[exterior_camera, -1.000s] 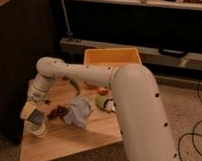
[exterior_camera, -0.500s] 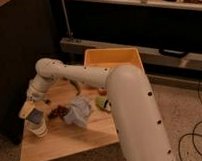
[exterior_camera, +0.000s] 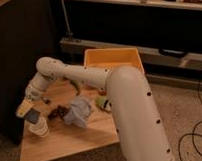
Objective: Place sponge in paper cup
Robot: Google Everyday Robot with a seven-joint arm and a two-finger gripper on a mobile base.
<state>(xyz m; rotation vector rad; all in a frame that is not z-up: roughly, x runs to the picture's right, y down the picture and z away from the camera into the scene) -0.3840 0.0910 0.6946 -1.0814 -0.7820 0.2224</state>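
The paper cup (exterior_camera: 40, 128), short and white, stands near the front left corner of the wooden table (exterior_camera: 71, 138). Directly above its mouth is the small blue-grey sponge (exterior_camera: 33, 116), its lower edge at the cup's rim. My gripper (exterior_camera: 26, 110), with pale yellowish fingers, reaches down from the left end of the white arm and is shut on the sponge. Whether the sponge touches the inside of the cup is hidden.
A crumpled pale-blue cloth (exterior_camera: 78, 112) lies mid-table, with a dark object (exterior_camera: 58, 112) between it and the cup. A green-and-white item (exterior_camera: 103, 103) sits to the right, and an orange bin (exterior_camera: 114, 62) at the back. My big white arm link (exterior_camera: 136, 119) covers the table's right side.
The large near arm link has shifted slightly left. The gripper and sponge stay in almost the same spot over the cup.
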